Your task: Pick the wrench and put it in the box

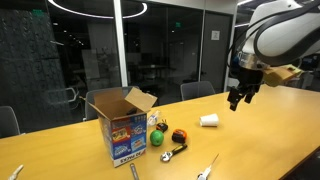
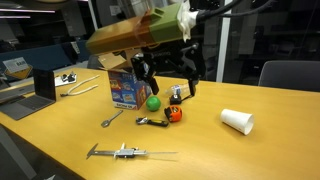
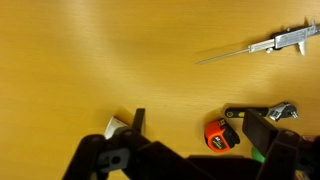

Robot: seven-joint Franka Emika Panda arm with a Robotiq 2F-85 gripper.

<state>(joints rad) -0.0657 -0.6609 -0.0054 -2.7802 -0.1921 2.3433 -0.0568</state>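
The wrench point(image 2: 152, 121) has a black handle and a silver head. It lies on the wooden table beside an orange tape measure point(image 2: 174, 113), and shows in the wrist view point(image 3: 262, 112) and in an exterior view point(image 1: 175, 152). The open cardboard box point(image 1: 120, 125) with a colourful front stands upright; it also shows in the other exterior view point(image 2: 125, 88). My gripper point(image 1: 240, 95) is open and empty, well above the table. In an exterior view it point(image 2: 165, 75) hangs over the tape measure area. In the wrist view its fingers point(image 3: 198, 118) frame the tape measure point(image 3: 222, 133).
A green ball point(image 2: 153, 102) lies next to the box. A white cup point(image 2: 237, 121) lies on its side. A metal caliper point(image 2: 125, 153) lies near the table's edge and shows in the wrist view point(image 3: 275, 42). A small silver tool point(image 2: 110, 119) lies before the box.
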